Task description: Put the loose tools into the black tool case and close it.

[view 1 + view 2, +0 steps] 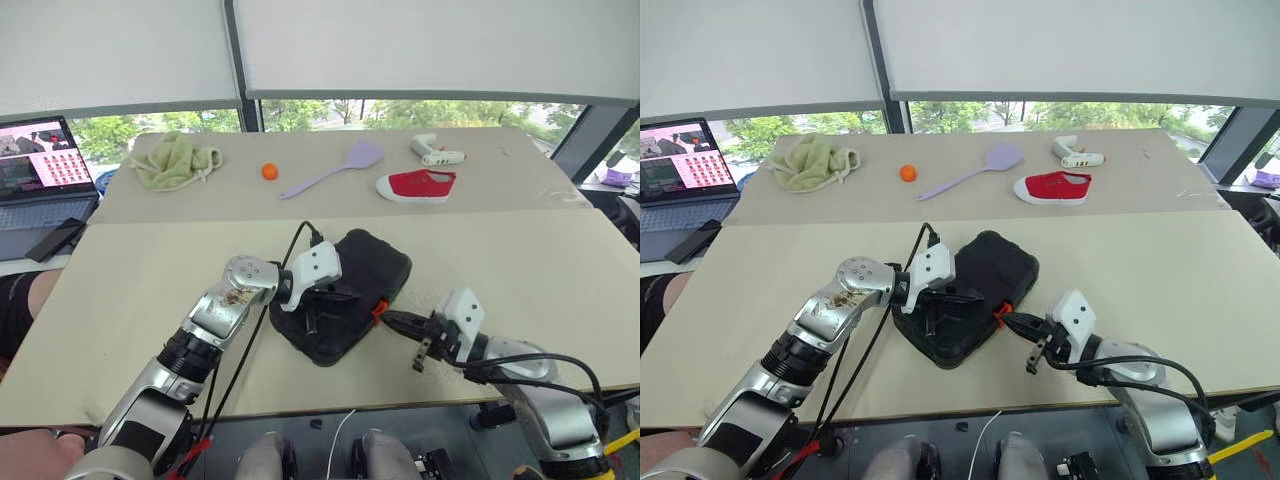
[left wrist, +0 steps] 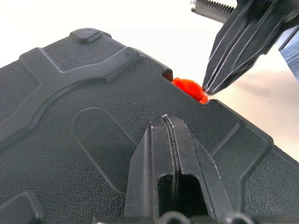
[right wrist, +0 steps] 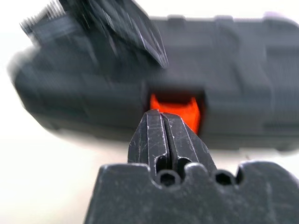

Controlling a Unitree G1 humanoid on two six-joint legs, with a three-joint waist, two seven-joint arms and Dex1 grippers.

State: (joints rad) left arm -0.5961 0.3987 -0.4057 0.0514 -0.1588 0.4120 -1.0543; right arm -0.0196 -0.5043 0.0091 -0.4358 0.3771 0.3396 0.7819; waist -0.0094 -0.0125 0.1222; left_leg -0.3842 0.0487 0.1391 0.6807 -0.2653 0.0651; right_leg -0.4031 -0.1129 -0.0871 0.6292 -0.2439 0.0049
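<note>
The black tool case lies closed on the near table, its textured lid up and its orange latch on the edge facing my right arm. My left gripper is shut and rests on the lid, its fingers flat against the shell. My right gripper is shut too, held level, with its tip right at the latch. The loose tools are out of view.
On the far table lie a green cloth, an orange ball, a lilac spatula, a red shoe and a white tool. A laptop and a phone sit at the left.
</note>
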